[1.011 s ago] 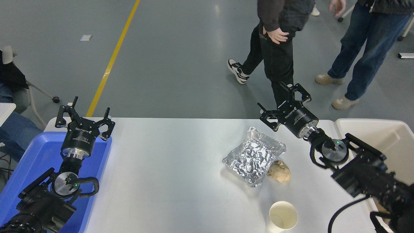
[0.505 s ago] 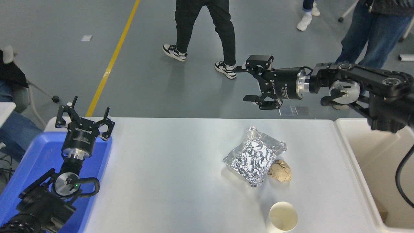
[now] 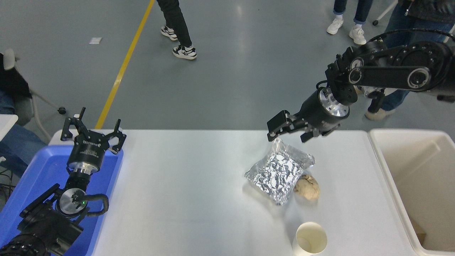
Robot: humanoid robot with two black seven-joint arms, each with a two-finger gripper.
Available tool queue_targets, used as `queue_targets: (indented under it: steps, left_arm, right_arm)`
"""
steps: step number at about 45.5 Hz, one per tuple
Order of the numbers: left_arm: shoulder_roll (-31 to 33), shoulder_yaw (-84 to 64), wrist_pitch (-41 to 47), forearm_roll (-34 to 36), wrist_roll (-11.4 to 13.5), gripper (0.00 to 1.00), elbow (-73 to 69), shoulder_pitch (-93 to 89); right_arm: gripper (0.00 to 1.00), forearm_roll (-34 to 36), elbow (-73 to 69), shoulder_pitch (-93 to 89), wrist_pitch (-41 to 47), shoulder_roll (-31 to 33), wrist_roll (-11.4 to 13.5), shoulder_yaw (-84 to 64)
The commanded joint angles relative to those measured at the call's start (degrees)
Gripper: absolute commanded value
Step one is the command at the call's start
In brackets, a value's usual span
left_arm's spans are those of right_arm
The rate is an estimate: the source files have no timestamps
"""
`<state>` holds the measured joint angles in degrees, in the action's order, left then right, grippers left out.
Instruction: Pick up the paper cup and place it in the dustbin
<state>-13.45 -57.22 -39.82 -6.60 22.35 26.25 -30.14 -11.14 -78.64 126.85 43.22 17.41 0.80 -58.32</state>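
The white paper cup stands upright on the table near its front edge, right of centre, its cream inside showing. The cream-white dustbin stands at the table's right end. My right gripper is open and empty, raised above the far end of the foil pack, well away from the cup. My left gripper is open and parked over the blue tray at the lower left.
A crumpled tan paper lump lies against the foil pack, between it and the cup. A blue plastic tray sits at the table's left end. People's legs show on the floor beyond the table's far side.
My right arm has swung up from the table near the bin and now points down and left, with the gripper held high over the foil pack. A person has walked leftward across the floor.
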Motion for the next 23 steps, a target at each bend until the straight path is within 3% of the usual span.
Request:
queue_targets:
  steps: [1, 23]
  left_arm:
    - [0.0, 0.0, 0.0, 0.0, 0.0, 1.0, 0.0, 0.0]
    - [0.0, 0.0, 0.3, -0.1, 0.2, 1.0, -0.1, 0.1]
  right_arm:
    - [1.0, 5.5, -5.8, 15.1, 1.8, -1.8, -1.8, -9.3]
    - [1.0, 5.7, -13.7, 19.3, 1.8, -1.3, -1.7, -10.4]
